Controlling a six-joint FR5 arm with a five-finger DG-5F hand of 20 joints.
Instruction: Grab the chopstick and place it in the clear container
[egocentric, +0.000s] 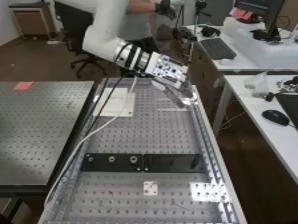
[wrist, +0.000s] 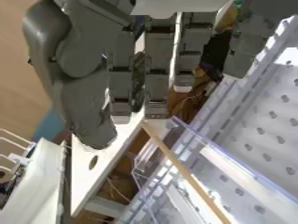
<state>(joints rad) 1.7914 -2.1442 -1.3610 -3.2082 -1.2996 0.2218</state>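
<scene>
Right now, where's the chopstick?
Wrist view: the chopstick slants across the clear container, one end by the tips of the hand's fingers; the high view puts that hand near the bench's far right corner.

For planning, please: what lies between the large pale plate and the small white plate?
In the high view, two black bars, end to end, lie across the bench between them.

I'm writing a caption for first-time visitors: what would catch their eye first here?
Probably the white arm, reaching in from the high view's upper left to the bench's far end, with its grey-fingered hand. Next comes the slender tan chopstick, slanting across the clear container in the wrist view; whether inside or above it, I can't tell.
</scene>
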